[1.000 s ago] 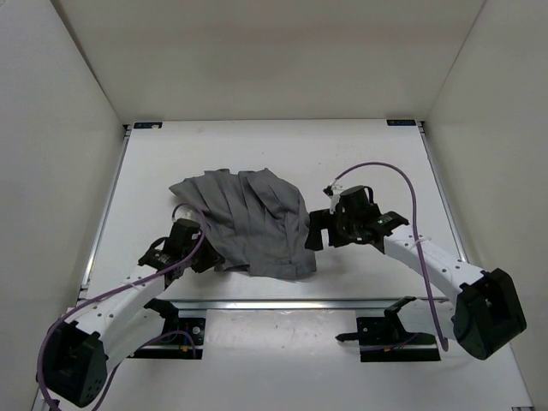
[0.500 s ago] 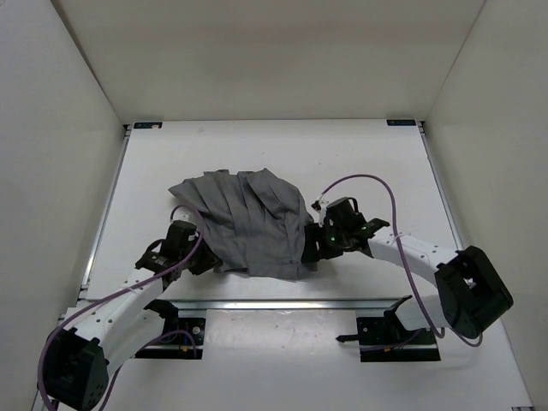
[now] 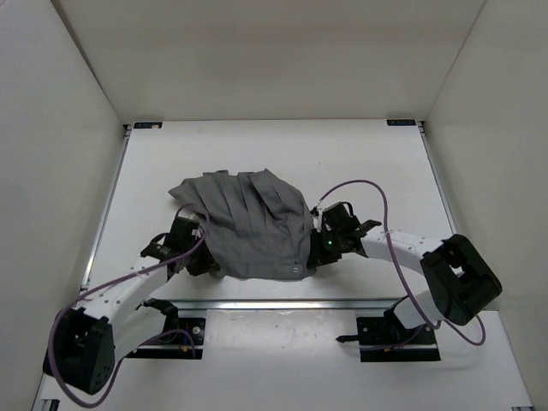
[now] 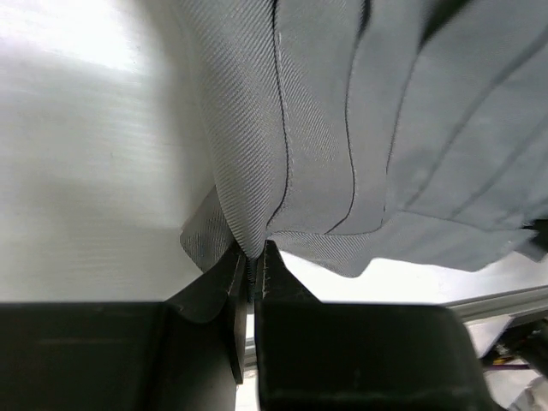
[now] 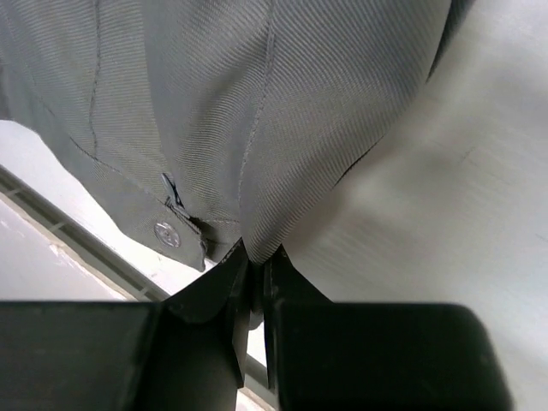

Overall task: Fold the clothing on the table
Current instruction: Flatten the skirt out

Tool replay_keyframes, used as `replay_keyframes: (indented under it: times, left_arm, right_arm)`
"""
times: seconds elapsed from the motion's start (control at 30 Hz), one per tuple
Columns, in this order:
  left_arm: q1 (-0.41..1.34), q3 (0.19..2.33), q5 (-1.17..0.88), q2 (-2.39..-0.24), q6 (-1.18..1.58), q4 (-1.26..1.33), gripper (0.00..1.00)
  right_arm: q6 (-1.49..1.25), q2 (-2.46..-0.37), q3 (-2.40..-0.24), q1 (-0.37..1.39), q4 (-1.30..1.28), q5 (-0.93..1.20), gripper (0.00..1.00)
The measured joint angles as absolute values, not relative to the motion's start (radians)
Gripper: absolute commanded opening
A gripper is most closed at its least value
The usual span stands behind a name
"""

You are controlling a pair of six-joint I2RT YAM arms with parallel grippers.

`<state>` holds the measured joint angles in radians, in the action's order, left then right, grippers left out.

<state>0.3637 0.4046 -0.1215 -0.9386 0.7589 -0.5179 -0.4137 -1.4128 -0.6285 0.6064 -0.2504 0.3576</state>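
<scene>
right wrist — button (image 5: pixel 164 233) on clothing (image 5: pixel 257 103) hem

bare table (image 3: pixel 257 145) beyond the clothing (image 3: pixel 253 227), walls (image 3: pixel 51 103) close on three sides, metal rail (image 3: pixel 282 303) along near edge

Plain dark grey clothing (image 3: pixel 257 227); white table (image 3: pixel 377 163).

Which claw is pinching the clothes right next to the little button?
The right claw. A small round button sits just beside its pinch on the grey clothing; the left claw grips a plain pleated edge.
</scene>
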Motion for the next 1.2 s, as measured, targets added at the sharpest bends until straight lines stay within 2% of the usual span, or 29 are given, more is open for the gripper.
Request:
replay_keyframes:
  times: [0.13, 0.3, 0.4, 0.57, 0.63, 0.7, 0.77, 0.93, 1.1, 1.2]
  left_arm:
    - [0.347, 0.563, -0.119, -1.118, 0.655, -0.602, 0.00]
    - [0.292, 0.944, -0.113, -1.362, 0.483, -0.685, 0.00]
    - [0.243, 1.293, -0.134, -1.562, 0.390, -0.751, 0.00]
    - [0.236, 2.051, -0.076, -1.889, 0.285, -0.850, 0.00]
    - [0.244, 2.162, -0.032, -1.879, 0.262, -0.818, 0.00]
    - [0.248, 2.124, -0.029, -1.776, 0.256, -0.761, 0.00]
    - [0.243, 1.999, -0.067, -1.631, 0.263, -0.708, 0.00]
    - [0.309, 1.500, -0.086, -1.318, 0.280, -0.596, 0.00]
    - [0.381, 0.976, -0.131, -1.238, 0.356, -0.612, 0.00]
    - [0.407, 0.789, -0.178, -1.183, 0.410, -0.675, 0.00]
  right_arm:
    - [-0.381, -1.439, -0.720, 0.567, -0.324, 0.344, 0.00]
    - [-0.299, -1.480, -1.025, 0.395, -0.413, 0.323, 0.00]
    - [-0.247, -1.555, -1.304, 0.304, -0.458, 0.319, 0.00]
    - [-0.167, -1.674, -1.788, 0.260, -0.512, 0.254, 0.00]
    - [-0.147, -1.651, -1.856, 0.259, -0.493, 0.233, 0.00]
    - [-0.138, -1.591, -1.839, 0.251, -0.460, 0.237, 0.00]
    - [-0.139, -1.522, -1.777, 0.231, -0.437, 0.274, 0.00]
    - [-0.153, -1.345, -1.410, 0.204, -0.368, 0.336, 0.00]
    - [-0.196, -1.227, -0.945, 0.206, -0.453, 0.378, 0.00]
    - [-0.245, -1.159, -0.778, 0.250, -0.534, 0.425, 0.00]
